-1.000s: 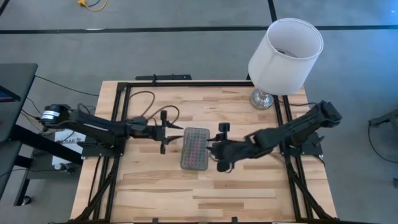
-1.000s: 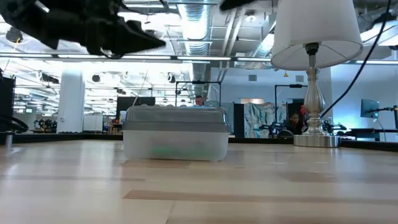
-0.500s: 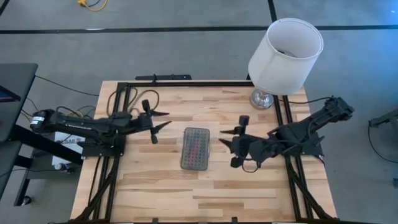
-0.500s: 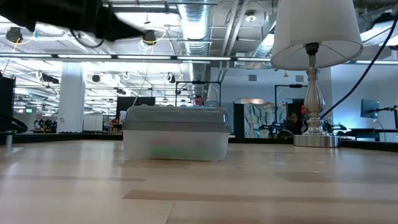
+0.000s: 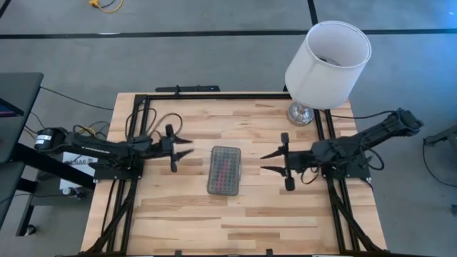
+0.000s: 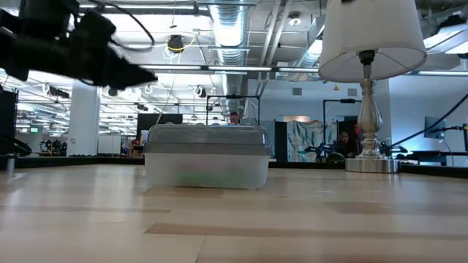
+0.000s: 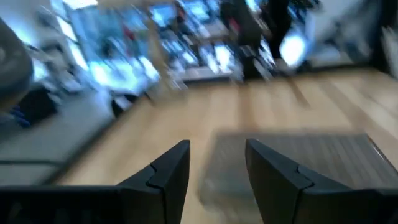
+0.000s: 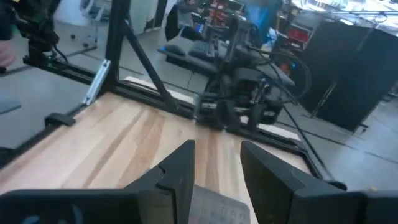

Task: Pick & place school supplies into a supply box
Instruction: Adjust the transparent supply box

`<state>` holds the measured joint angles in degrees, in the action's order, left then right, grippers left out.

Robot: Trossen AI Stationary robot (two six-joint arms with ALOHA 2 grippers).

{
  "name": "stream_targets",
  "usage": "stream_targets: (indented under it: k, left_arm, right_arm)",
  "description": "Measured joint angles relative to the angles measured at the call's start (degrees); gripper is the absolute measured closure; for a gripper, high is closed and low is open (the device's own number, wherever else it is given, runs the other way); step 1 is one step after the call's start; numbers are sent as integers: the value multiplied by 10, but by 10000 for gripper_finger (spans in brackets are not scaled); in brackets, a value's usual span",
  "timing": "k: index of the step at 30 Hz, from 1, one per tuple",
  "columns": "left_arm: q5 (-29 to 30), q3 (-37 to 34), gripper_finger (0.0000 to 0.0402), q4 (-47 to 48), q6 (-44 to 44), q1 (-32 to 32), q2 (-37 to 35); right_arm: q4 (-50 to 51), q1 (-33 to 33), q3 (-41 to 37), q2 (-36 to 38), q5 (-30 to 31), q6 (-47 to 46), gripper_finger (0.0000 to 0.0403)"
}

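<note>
The supply box [image 5: 213,187], a clear case with a ribbed lid shut on it, rests flat on the middle of the wooden table, and shows as well in the low view [image 6: 206,169]. Coloured school supplies [image 5: 226,170] show through its lid. My left gripper [image 5: 188,147] hangs open to the left of the box, level, pointing at it [image 7: 217,180]. My right gripper [image 5: 263,162] hangs open to the right of the box, also pointing at it [image 8: 214,168]. Nothing is between either pair of fingers. The blurred lid [image 7: 311,158] lies ahead of the left fingers.
A white lamp [image 5: 327,63] stands on its silver base [image 5: 302,113] at the table's far right corner, and rises at the right of the low view [image 6: 373,44]. Black frame rails [image 5: 136,121] run along the table's left, right and far sides. Bare wood [image 5: 228,221] lies near the front edge.
Both grippers have drawn back from the box, the left toward the table's left edge, the right toward the right edge. The right has tipped up from slanting down to nearly level. The left has rolled and sunk a little. The box has kept still.
</note>
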<state>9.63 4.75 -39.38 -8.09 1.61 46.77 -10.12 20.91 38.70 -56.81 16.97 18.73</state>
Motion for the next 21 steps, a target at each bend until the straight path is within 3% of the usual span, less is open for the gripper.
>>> stream_targets:
  k: [3,7,16,21]
  left_arm:
    - [-44,-1,251,42,15,-1,28]
    - [-62,-1,251,18,23,-26,96]
    - [24,0,251,-225,17,-96,335]
    - [28,4,251,-365,17,-97,471]
  right_arm:
    - [-70,-19,-61,5,-24,-7,276]
    - [-167,-30,-114,-24,-48,-25,276]
    - [-254,-34,-128,-130,-51,-55,276]
    - [-268,-44,-128,-148,-51,-57,276]
